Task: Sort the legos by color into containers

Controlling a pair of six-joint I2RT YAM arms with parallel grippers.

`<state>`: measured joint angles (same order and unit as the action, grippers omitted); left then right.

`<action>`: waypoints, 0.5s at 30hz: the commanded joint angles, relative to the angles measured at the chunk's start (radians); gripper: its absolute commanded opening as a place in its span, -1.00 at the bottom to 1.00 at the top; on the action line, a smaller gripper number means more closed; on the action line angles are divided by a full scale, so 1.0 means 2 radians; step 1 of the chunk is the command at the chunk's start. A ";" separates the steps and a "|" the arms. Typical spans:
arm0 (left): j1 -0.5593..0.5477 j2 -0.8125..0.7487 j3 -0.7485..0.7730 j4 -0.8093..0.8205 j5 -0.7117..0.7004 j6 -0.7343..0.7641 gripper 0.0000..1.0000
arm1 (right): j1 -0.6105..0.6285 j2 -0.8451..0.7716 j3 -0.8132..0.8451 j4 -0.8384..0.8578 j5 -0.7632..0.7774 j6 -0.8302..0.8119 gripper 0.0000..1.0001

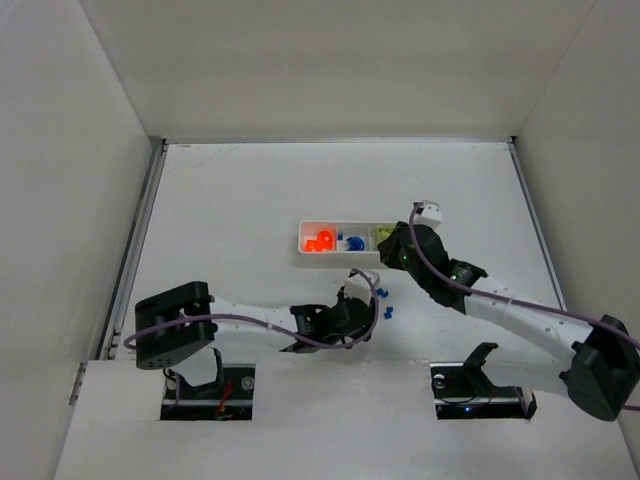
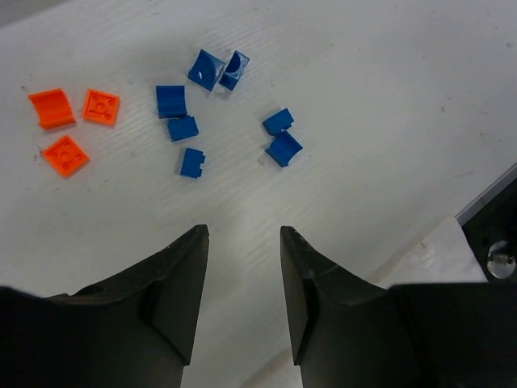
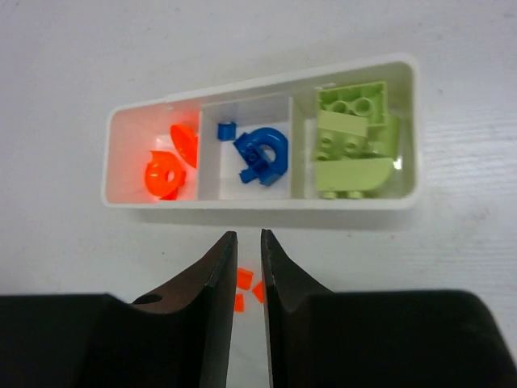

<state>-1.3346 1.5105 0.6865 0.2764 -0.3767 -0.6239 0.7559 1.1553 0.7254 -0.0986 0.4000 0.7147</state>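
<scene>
My left gripper (image 2: 244,234) hangs low over the table (image 2: 388,97). Its two fingers stand apart with a clear gap, and there is nothing between them. Ahead of it lie seven loose blue bricks (image 2: 170,101) in a scattered group, some touching in pairs. To the left of them are three flat orange pieces (image 2: 100,106), close together but apart from the blue ones. Only white table surface lies between my fingers and these bricks. At the right edge of this view I see a dark part with a metal screw (image 2: 501,259) and a white sheet (image 2: 436,255) beside it; what they belong to I cannot tell.

My right gripper (image 3: 247,236) is just at the near side of the tray (image 3: 266,204). Its fingers are almost together, with only a narrow slit, and they hold nothing. Through the slit I see small orange bits (image 3: 245,278) on the table below.

The tray has three compartments. The left one holds orange rounded pieces (image 3: 166,174). The middle one holds a blue ring-shaped piece (image 3: 262,153) and one tiny blue brick (image 3: 226,129). The right one holds a pile of lime-green bricks (image 3: 355,141). In the top view my right wrist covers part of the green end of the tray.
</scene>
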 commanded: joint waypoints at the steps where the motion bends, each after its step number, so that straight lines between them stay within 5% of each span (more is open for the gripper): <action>1: -0.003 0.025 0.030 0.014 -0.040 0.027 -0.22 | -0.003 -0.045 -0.044 -0.007 0.022 0.029 -0.51; 15: 0.018 0.108 0.067 0.003 -0.059 0.062 -0.21 | 0.000 -0.078 -0.087 0.004 0.022 0.041 -0.25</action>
<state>-1.3098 1.7054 0.7849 0.2733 -0.4801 -0.5385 0.7521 1.0084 0.5594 -0.1265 0.4229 0.7841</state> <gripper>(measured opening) 0.396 0.374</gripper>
